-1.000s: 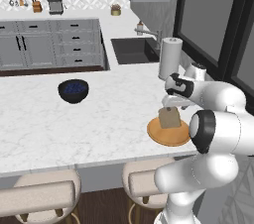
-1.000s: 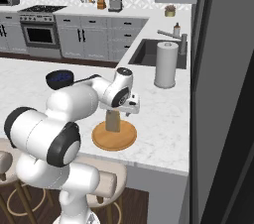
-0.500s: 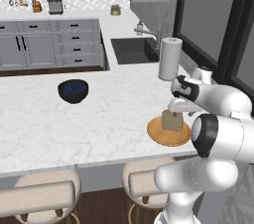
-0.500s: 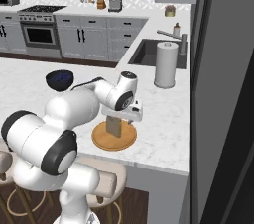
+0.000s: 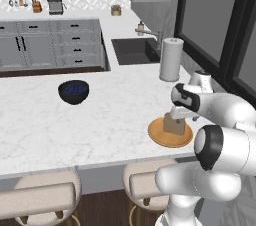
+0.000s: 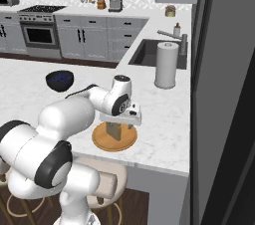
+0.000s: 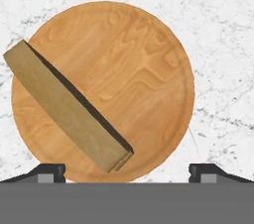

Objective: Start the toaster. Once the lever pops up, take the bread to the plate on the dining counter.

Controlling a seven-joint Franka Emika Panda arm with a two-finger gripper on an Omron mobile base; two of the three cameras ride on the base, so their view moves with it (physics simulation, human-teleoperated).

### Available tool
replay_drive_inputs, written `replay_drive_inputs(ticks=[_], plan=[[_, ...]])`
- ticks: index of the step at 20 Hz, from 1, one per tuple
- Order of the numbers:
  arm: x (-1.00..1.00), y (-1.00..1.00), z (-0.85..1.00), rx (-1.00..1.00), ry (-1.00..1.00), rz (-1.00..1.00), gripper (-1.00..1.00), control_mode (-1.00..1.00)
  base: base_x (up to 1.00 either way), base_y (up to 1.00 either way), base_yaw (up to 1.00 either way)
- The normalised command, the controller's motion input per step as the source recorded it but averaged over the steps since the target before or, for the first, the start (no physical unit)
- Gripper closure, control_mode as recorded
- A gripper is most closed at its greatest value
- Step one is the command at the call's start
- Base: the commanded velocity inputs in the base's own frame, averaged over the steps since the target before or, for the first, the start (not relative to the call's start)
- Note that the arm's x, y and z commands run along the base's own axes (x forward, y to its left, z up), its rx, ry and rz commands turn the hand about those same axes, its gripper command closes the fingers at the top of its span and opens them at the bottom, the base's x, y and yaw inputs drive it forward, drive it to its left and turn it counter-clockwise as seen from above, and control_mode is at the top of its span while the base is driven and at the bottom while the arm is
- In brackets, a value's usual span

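We hold our claw (image 7: 126, 171) wide and empty directly above the plate (image 7: 149, 84) on the marble surface (image 5: 40, 130), where the bread (image 7: 67, 106) stands on edge, its long axis running diagonally between our fingertips.

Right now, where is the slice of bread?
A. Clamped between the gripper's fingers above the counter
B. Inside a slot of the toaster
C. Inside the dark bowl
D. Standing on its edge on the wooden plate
D: the bread stands on its edge on the plate, and the open gripper has its fingertips spread wide, clear of it.
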Motion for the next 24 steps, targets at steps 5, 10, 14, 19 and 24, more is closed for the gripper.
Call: replay_drive_inputs(ticks=[5,10,14,19,24], plan=[[-0.01,0.02,-0.16,-0.06,0.06,0.00,-1.00,-1.00,0.00,0.00,0.00],[0.01,0.00,-0.20,-0.01,0.00,0.00,-1.00,-1.00,0.00,0.00,0.00],[0.13,0.00,-0.33,-0.05,-0.02,0.00,-1.00,-1.00,0.00,0.00,0.00],[0.08,0.00,-0.29,-0.08,-0.07,0.00,-1.00,-1.00,0.00,0.00,0.00],[0.00,0.00,-0.26,-0.06,-0.04,0.00,-1.00,-1.00,0.00,0.00,0.00]])
